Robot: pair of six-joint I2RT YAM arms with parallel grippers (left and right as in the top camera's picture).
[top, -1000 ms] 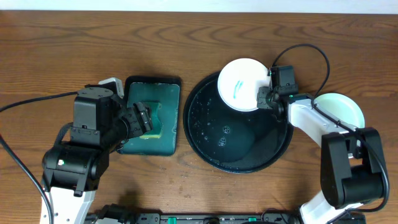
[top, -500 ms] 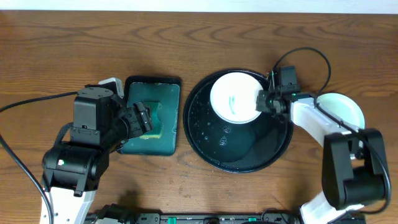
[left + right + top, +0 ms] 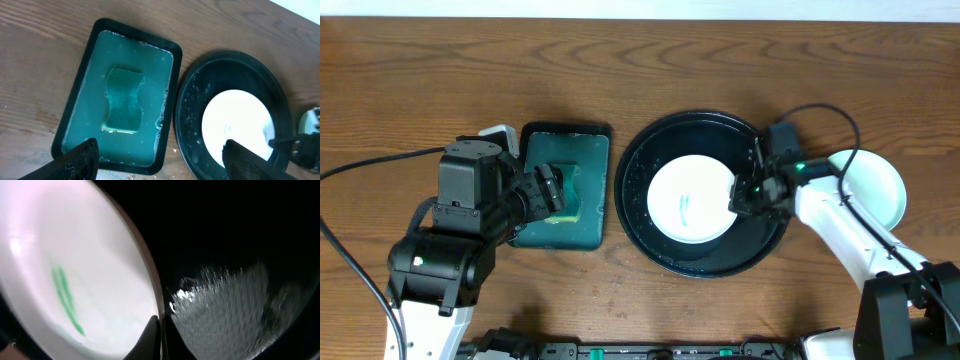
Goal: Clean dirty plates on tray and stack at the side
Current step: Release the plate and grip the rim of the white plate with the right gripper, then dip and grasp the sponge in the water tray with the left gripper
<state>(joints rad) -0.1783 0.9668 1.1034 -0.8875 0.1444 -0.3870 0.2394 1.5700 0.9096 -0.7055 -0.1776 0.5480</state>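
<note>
A white plate (image 3: 686, 198) with a short green smear lies in the middle of the black round tray (image 3: 638, 170). My right gripper (image 3: 738, 195) is shut on the plate's right rim. In the right wrist view the jaws (image 3: 159, 335) pinch the rim of the plate (image 3: 75, 280), with the wet tray (image 3: 240, 305) beside it. A second pale plate (image 3: 880, 180) lies on the table right of the tray, partly under the right arm. Only two plates show. My left gripper (image 3: 552, 190) is open and empty over the green tray; in its own view (image 3: 160, 152) the plate lies to the right (image 3: 237, 125).
A rectangular dark-green tray (image 3: 570, 148) of soapy water holds a green sponge (image 3: 123, 100) and stands left of the black tray (image 3: 192, 105). A black cable loops above the right arm. Bare wooden table lies at the back.
My right gripper has moved the plate from the tray's far rim down to the tray's middle. The left arm has not moved.
</note>
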